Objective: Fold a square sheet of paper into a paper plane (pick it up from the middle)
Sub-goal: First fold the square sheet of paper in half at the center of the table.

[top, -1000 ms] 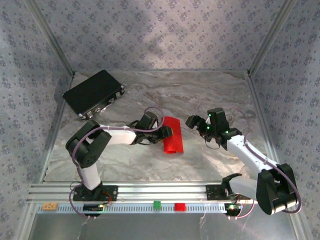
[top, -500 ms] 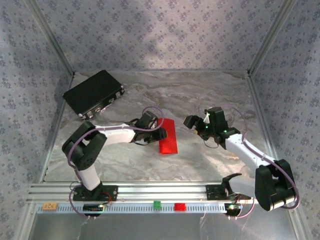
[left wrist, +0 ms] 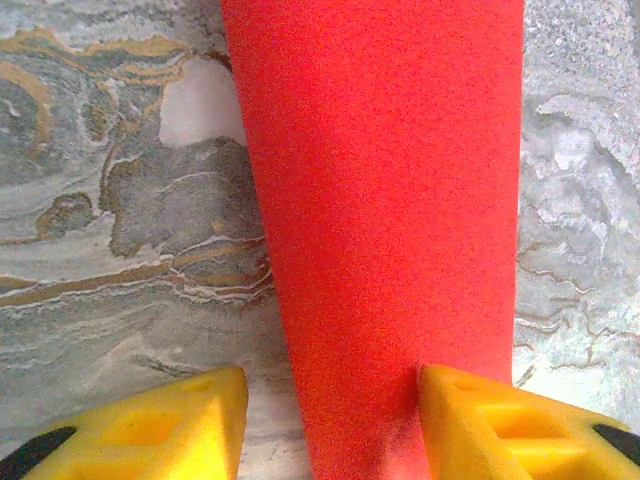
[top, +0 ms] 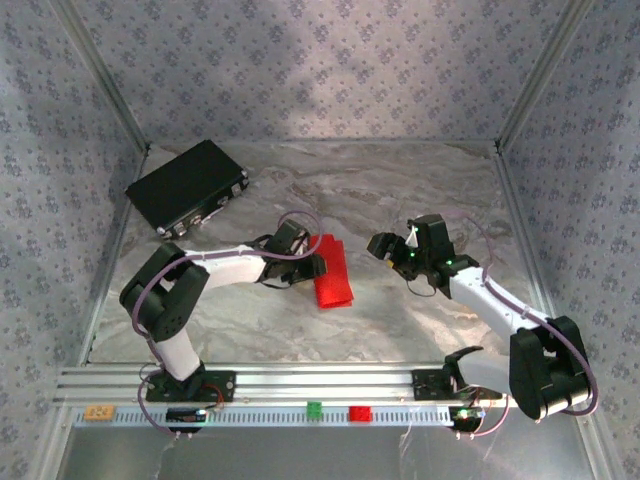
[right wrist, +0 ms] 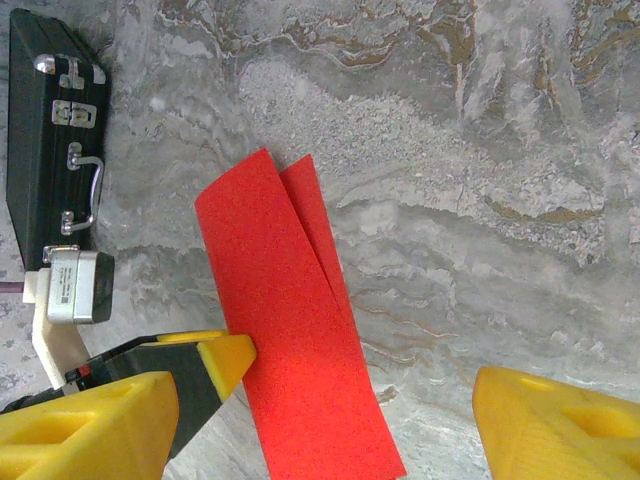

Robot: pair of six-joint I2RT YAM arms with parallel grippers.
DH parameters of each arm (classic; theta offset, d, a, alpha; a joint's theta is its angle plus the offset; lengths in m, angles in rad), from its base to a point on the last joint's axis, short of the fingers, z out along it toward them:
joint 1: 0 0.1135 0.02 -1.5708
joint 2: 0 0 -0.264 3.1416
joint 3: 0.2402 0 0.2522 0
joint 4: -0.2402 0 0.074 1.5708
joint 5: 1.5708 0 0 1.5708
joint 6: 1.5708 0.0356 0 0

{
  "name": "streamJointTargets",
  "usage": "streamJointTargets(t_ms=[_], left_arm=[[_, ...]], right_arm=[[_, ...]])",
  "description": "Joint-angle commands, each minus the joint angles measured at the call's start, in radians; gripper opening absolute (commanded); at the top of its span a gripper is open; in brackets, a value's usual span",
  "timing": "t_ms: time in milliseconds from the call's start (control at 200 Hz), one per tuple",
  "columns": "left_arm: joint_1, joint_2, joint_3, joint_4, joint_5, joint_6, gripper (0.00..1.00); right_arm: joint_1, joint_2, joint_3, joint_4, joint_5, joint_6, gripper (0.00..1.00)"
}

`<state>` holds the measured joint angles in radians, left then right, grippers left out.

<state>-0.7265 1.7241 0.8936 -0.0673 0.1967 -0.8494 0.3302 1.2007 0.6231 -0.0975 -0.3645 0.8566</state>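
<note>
Change in the top view: the paper (top: 332,272) lies flat as a narrow doubled strip, where a second ago it stood bowed up in a half-roll. The fold has come down. The strip sits just ahead of the left gripper (top: 312,266), at its jaw tips, and well apart from the right gripper (top: 382,245), which faces it from the other side. Both arms have drawn slightly towards the left, the strip with them. The box (top: 188,187) is unmoved, far behind the left jaws.

Left wrist view: the strip runs straight out from between the jaws across the table (left wrist: 110,200). The jaws stand apart, narrower than before and not clamped. One finger (left wrist: 500,425) overlaps the strip's edge; the other is clear of it, with bare table between.

Right wrist view: the right gripper (right wrist: 325,400) has its jaws wide apart, holding nothing. The strip lies between them, nearer one side, where a finger of the left gripper meets its edge. Two layers show, the lower one peeking past the upper at the far end.

Assessment: the first half-fold is laid but not flush, and the crease looks unpressed. Nose and wing folds remain, so the task is at an early stage.
</note>
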Motion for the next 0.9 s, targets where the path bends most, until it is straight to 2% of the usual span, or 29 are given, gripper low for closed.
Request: streamJointTargets(t_ms=[0, 125, 445, 894], left_arm=[[0.008, 0.009, 0.023, -0.068, 0.040, 0.066, 0.48], [0.008, 0.038, 0.067, -0.124, 0.076, 0.120, 0.48], [0.021, 0.089, 0.119, -0.177, 0.068, 0.102, 0.48], [0.016, 0.189, 0.225, -0.322, 0.064, 0.188, 0.49]], right_arm=[[0.009, 0.010, -0.005, 0.000, -0.013, -0.003, 0.79], [0.008, 0.013, -0.005, 0.001, -0.013, -0.003, 0.79], [0.012, 0.021, -0.004, -0.001, -0.013, -0.001, 0.79], [0.018, 0.028, 0.001, -0.018, 0.004, 0.002, 0.79]])
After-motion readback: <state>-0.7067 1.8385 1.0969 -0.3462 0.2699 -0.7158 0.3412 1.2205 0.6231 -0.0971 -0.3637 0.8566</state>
